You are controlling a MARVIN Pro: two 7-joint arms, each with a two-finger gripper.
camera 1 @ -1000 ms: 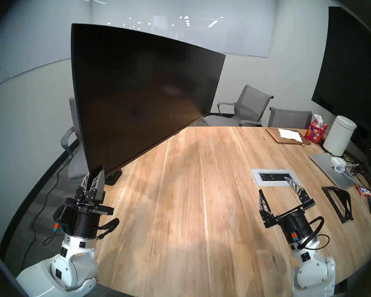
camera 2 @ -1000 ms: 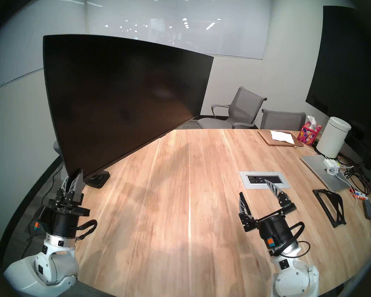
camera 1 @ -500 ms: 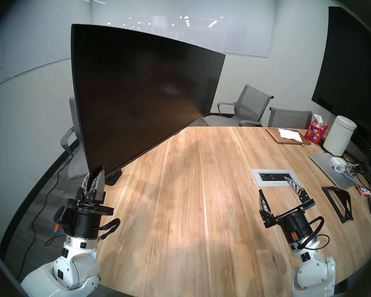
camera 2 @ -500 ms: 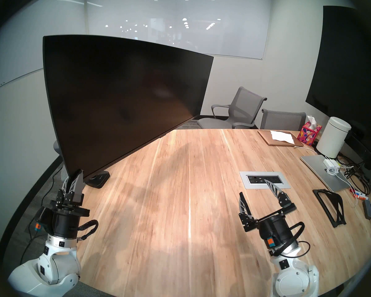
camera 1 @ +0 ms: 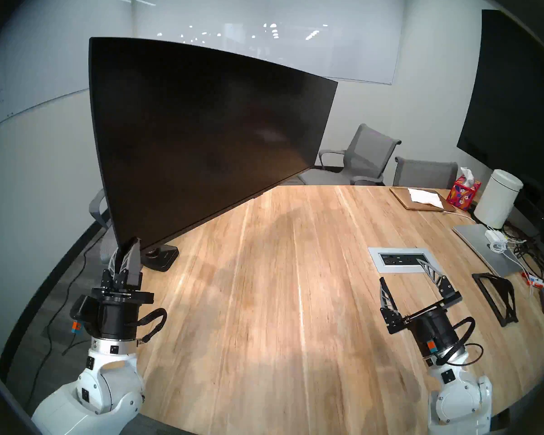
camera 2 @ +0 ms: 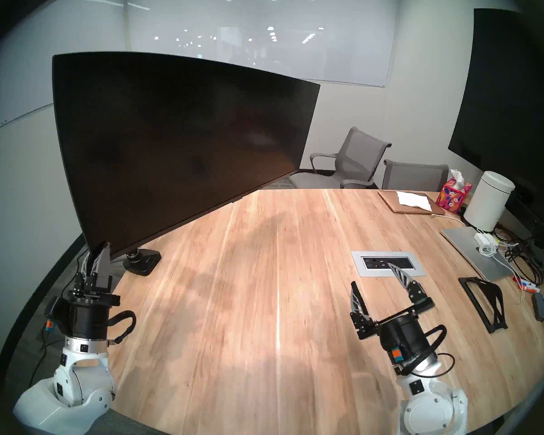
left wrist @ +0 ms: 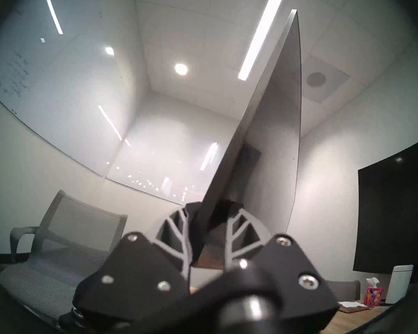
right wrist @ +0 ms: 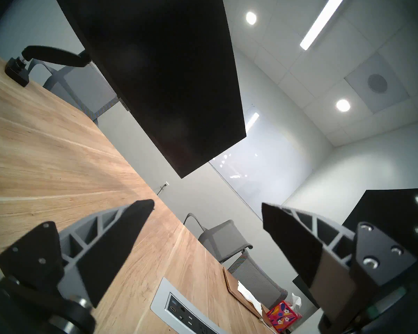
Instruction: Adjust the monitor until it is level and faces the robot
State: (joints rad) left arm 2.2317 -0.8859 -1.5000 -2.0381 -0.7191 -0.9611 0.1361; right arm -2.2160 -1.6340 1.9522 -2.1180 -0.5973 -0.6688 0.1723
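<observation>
Monitor point(camera 1: 201, 136): we find it at the table's point(camera 1: 280, 299) left edge, slanted, its near-left corner low and its far-right end high, screen angled toward the right. Its clamp base point(camera 1: 162, 258) sits on the near-left table edge.

Left gripper point(camera 1: 127, 246): we see it clamped on the monitor's lower near corner.

Right gripper point(camera 1: 402, 276): we see its fingers spread wide, empty, above the table near the power outlet panel point(camera 1: 399, 260).
</observation>
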